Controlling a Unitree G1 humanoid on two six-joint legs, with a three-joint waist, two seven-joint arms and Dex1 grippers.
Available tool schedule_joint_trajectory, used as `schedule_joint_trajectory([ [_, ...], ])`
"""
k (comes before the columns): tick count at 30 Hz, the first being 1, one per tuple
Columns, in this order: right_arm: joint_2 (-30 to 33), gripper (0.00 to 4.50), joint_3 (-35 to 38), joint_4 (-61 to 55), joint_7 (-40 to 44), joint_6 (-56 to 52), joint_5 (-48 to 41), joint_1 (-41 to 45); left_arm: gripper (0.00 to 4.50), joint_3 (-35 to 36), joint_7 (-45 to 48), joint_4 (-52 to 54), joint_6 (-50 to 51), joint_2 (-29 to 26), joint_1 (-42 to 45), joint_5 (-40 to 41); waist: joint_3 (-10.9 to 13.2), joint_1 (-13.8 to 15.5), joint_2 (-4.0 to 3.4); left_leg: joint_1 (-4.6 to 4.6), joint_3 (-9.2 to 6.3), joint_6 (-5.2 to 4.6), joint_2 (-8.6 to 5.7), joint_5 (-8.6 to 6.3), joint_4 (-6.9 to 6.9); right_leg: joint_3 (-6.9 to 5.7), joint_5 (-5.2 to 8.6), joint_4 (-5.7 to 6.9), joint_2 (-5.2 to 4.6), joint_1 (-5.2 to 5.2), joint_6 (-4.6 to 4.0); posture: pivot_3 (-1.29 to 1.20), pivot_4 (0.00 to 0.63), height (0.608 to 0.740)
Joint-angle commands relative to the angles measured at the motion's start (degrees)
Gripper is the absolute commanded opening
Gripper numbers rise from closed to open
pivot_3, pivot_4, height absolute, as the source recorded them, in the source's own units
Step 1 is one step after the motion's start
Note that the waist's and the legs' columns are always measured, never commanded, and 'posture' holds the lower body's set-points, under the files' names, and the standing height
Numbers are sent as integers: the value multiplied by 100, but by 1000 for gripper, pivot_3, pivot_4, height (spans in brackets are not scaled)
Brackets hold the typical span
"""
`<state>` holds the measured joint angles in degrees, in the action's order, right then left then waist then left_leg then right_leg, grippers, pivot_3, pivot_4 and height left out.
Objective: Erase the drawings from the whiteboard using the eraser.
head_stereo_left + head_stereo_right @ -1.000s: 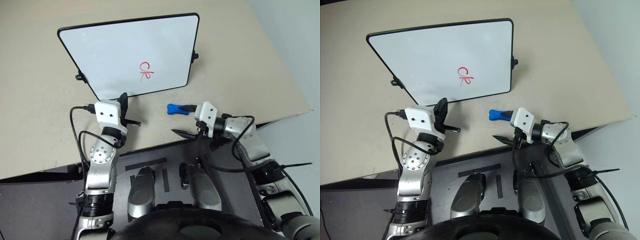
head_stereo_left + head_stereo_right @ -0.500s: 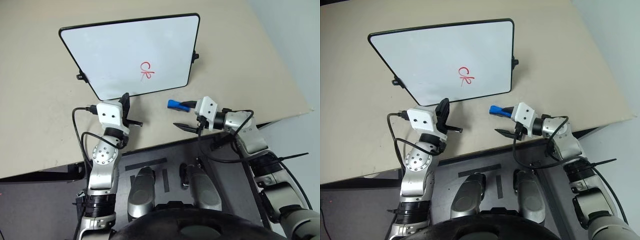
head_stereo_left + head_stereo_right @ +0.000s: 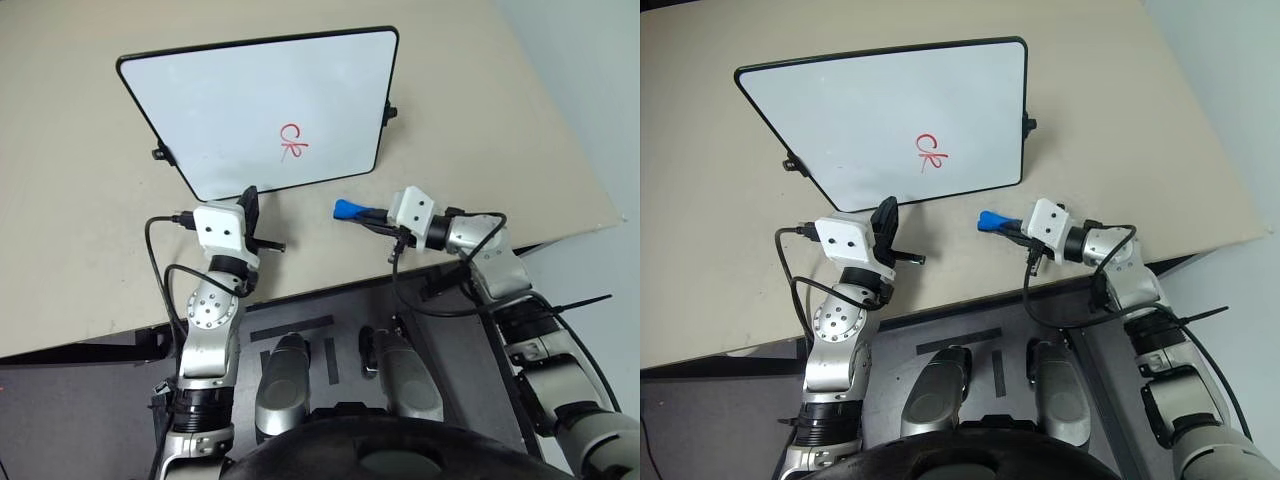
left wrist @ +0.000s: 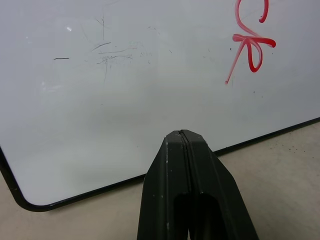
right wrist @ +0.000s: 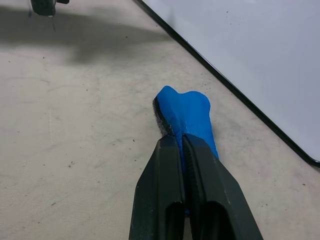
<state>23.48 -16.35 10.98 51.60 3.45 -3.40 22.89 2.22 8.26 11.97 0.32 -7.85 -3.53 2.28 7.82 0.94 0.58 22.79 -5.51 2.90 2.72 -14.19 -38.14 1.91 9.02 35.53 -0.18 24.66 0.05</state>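
The whiteboard (image 3: 250, 105) stands tilted on the beige table, with the red drawings (image 3: 292, 143) near its front right part. In front of its near right corner is the blue eraser (image 3: 348, 209), and my right gripper (image 3: 374, 214) is shut on its near end. The right wrist view has the eraser (image 5: 186, 112) sticking out past the closed fingers (image 5: 165, 165), low over the table. My left gripper (image 3: 250, 196) is shut and empty at the board's front edge. In the left wrist view it (image 4: 182, 136) points at the board (image 4: 125, 110), the drawings (image 4: 252, 45) off to one side.
The table (image 3: 70, 230) ends in a front edge just behind both wrists and a slanted right edge (image 3: 590, 190). Faint grey smudges (image 4: 107, 55) mark the whiteboard. A small black knob (image 3: 390, 112) sticks out from the board's right side.
My right gripper's fingers were spread around the eraser's near end and have closed on it. The right hand edged slightly forward. The left arm stayed still.
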Motion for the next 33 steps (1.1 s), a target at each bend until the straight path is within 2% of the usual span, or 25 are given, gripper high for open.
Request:
schedule_joint_trajectory([
  [1,-38,14,67,-258,0,186,-13,161,0,48,-15,138,-127,-5,13,24,0,0,0,0,0,0,0,0,0,0,0,0,0,0,0,0,150,740],
  [5,-138,14,-27,-566,96,426,39,506,0,95,-7,185,-128,-27,-74,43,1,-14,-2,2,1,0,0,-1,3,0,1,0,0,6,1,0,150,740],
  [9,-264,14,-212,-166,-55,1275,501,1131,0,114,1,178,-125,-27,-89,40,1,-30,-1,6,1,1,2,-1,7,0,-2,0,0,16,-3,0,150,740],
  [14,-465,14,-506,1154,-562,2677,1350,1968,0,122,-17,207,-130,-4,-97,25,1,-13,-2,6,-4,0,6,-1,11,-2,-5,3,-2,22,-8,0,150,740],
  [17,-649,14,-565,1884,-758,3194,1508,2289,0,128,-24,263,-143,7,-171,26,1,-1,-2,11,-4,0,4,-2,11,-2,-6,4,-8,28,-10,0,150,740],
  [25,-950,14,-815,3793,-1931,4159,2532,3130,0,154,-105,277,-158,34,-176,-3,1,-5,-2,22,-3,5,6,-8,12,-3,-9,28,-13,54,-17,0,150,740],
  [33,-895,14,-721,4270,-3415,4529,3161,3597,0,132,-139,236,-175,32,-131,-9,3,-9,-5,21,-5,5,8,-8,12,-3,-25,39,-12,65,-42,0,150,740],
])
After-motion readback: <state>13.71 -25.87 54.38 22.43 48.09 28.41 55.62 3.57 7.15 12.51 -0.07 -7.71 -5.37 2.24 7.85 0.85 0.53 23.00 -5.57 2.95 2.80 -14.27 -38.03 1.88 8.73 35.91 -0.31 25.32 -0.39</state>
